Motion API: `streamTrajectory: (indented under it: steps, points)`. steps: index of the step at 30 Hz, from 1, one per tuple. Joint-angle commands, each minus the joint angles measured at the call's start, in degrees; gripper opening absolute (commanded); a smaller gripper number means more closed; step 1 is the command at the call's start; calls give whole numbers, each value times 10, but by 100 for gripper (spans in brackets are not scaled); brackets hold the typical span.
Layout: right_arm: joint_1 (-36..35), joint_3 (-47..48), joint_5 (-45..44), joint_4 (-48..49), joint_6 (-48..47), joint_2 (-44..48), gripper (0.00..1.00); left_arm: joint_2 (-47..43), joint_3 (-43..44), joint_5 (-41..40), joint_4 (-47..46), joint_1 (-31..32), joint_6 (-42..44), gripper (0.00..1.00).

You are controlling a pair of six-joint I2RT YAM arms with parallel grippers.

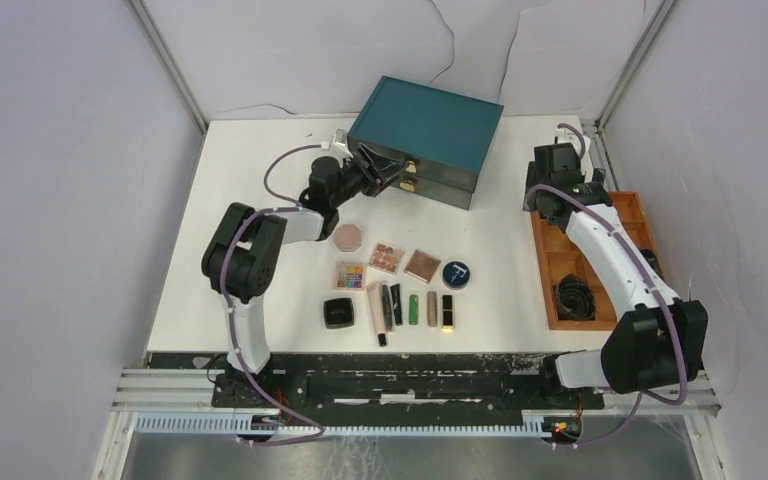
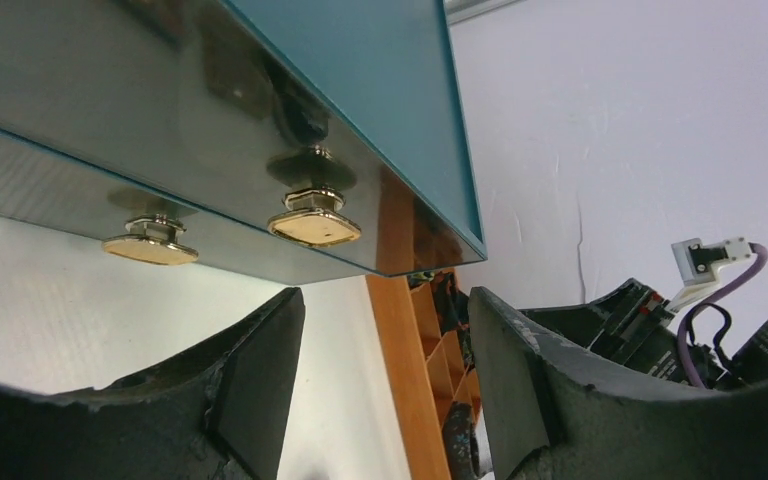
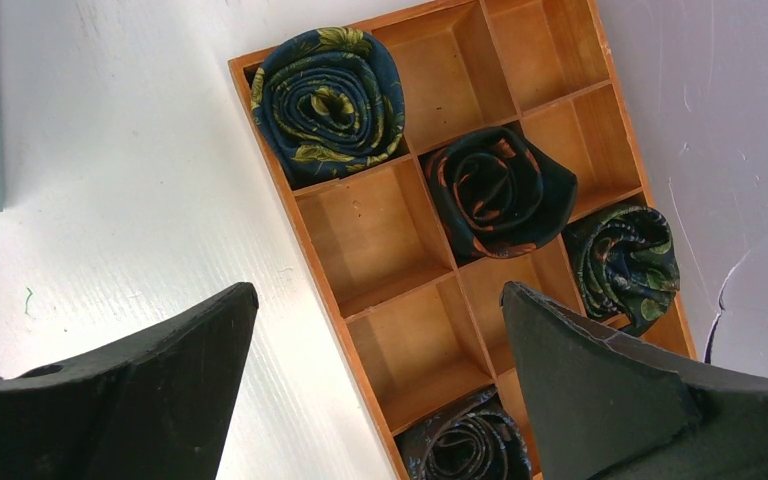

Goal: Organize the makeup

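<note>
Left gripper (image 2: 385,300) partly open, empty, just short of gold drawer knob (image 2: 313,226); makeup (image 1: 388,258) well apart, on near side.

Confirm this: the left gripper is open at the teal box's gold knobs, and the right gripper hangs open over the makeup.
Wrong on one point. The right gripper hangs open over the wooden tray of rolled fabric, not the makeup; the right wrist view shows it. The rest holds.
</note>
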State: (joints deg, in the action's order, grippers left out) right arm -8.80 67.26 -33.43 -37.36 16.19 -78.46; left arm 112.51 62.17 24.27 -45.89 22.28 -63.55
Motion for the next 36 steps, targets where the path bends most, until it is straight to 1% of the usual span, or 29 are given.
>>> streamTrajectory:
  steps: [1,23,29,36]
  points:
    - [-2,6,-7,5,-8,-1,100,33,9,-1,-104,5,-73,68]
    - [-2,9,-17,-5,-17,-13,100,95,34,-18,-152,10,-119,68]
    - [-2,16,-18,-9,-19,-19,100,111,55,-18,-159,10,-129,63]
    - [-2,22,-13,-14,-20,-30,99,128,81,-19,-158,10,-136,63]
